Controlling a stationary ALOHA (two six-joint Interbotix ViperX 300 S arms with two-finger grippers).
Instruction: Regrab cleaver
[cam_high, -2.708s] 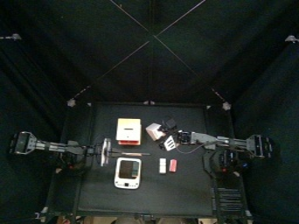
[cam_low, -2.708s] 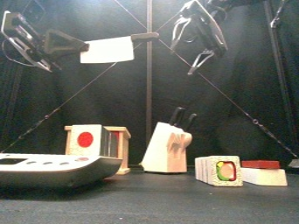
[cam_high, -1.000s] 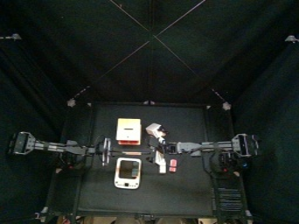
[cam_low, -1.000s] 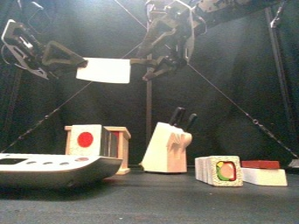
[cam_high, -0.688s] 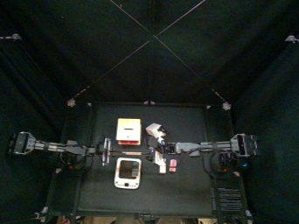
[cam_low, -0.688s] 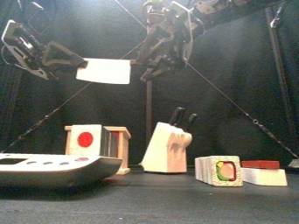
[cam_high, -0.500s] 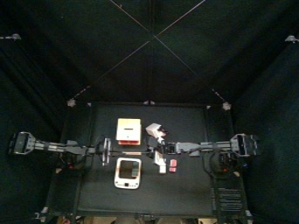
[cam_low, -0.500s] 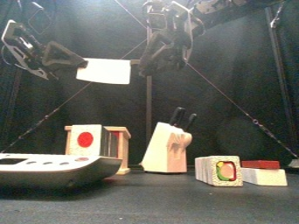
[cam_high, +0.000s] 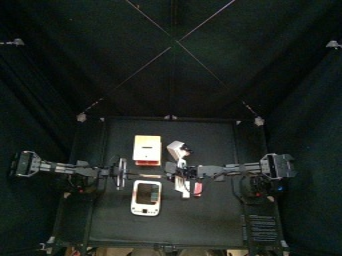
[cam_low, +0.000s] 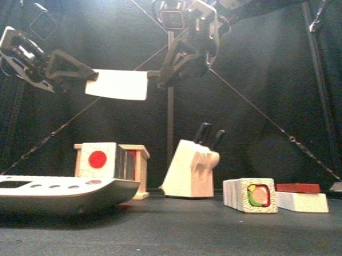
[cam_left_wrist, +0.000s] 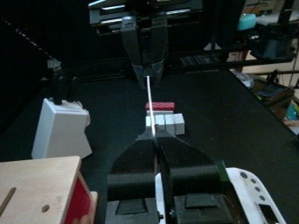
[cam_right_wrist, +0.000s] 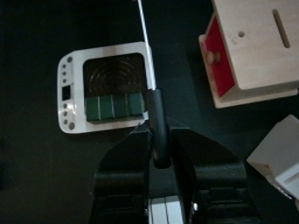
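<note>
Item: cleaver (cam_low: 120, 85), pale broad blade with dark handle, held level in the air high above the bench (cam_low: 201, 228), roughly over the white scale (cam_low: 54, 190) and the wooden box with the red drawer (cam_low: 110, 160). Holder: left tool (cam_low: 78, 74), coming in from the left and clamped together on the blade's far end; the left wrist view shows the blade edge-on as a thin pale line running out from between its two jaws. Second party: right tool (cam_low: 171, 62), reached across the middle from the right and set about the dark handle, which in the right wrist view lies straight along the gap. It already presses on the handle. Step in hand, as judged: the hand-over part of the regrab, with the cleaver bridged between both arms, blade end in one and handle end at the other. Next move, as judged: the right tool needs a firm, square hold on the handle before the left lets go of the blade; the left should then part and draw back along the blade's own line, so as not to twist the cleaver. Other stock, untouched on the bench: knife block (cam_low: 190, 168), striped box (cam_low: 250, 194).
</note>
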